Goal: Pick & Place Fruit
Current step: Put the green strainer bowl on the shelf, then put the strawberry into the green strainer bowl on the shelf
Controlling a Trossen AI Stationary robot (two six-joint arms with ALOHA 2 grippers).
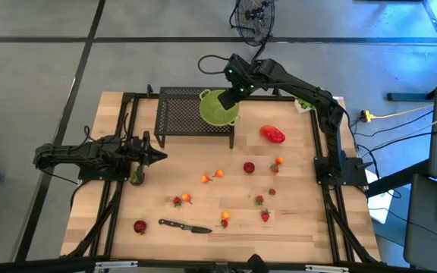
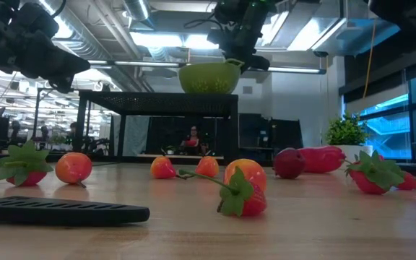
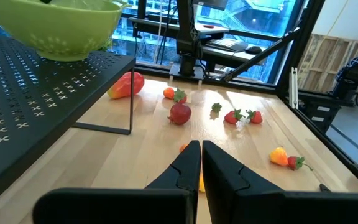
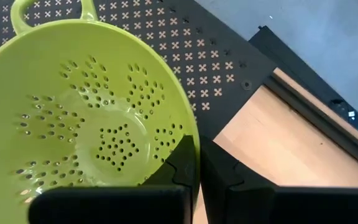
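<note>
Grey concrete floor surrounds a pale wooden table (image 1: 226,235) framed by black rails. At its far edge stands a black perforated shelf (image 1: 184,112), and on that shelf sits a lime-green colander (image 1: 218,107), empty as far as the right wrist view shows its holed inside.

At the colander's rim is the right gripper (image 1: 231,91), its two fingers closed on the rim and holding it; in the right wrist view the closed fingertips pinch the bowl's edge nearest the table.

By the table's left side is the left gripper (image 1: 158,156), its fingers together and empty, pointing across the table toward the scattered fruit. A round dark green fruit (image 1: 136,178) lies just beside and slightly nearer the front than this gripper.

All the fruit lies on the tabletop, none in the colander. A glossy red oblong fruit (image 1: 272,134) rests on the wood below and to the right of the right gripper, just past the shelf's leg. A dark red round fruit (image 1: 249,167) and an orange piece (image 1: 278,161) lie farther forward of it. Ahead of the left gripper, small orange pieces (image 1: 206,178) sit mid-table. Strawberries (image 1: 265,216) are strewn toward the front, one red piece (image 1: 139,226) near the front left, beside a black-handled knife (image 1: 183,226).
</note>
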